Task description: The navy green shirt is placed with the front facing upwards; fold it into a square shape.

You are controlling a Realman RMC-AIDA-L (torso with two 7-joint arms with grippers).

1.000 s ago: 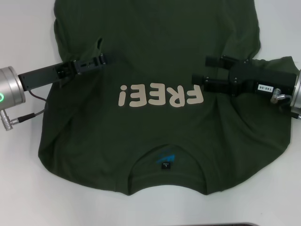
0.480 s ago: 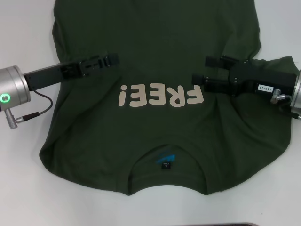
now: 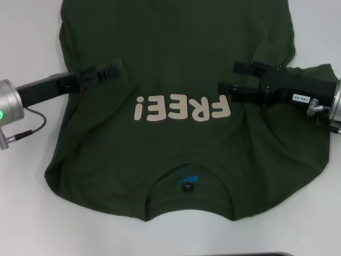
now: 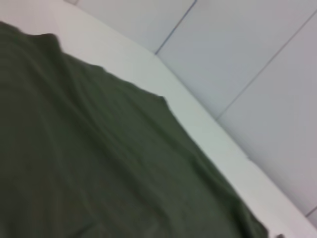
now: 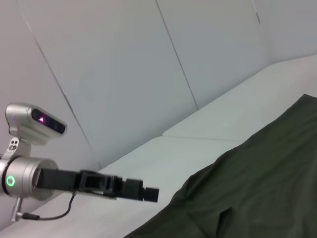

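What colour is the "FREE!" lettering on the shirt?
Cream, on the dark olive-green cotton T-shirt; clearest in the head view.

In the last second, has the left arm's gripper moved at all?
Yes. The left gripper swung farther in over the navy green shirt, then eased back, judged against the FREE! lettering.

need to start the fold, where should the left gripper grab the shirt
Probably the shirt's left side edge, coming in from the robot's left. The shirt lies flat with its collar toward the robot, and the left gripper hovers just inside that edge.
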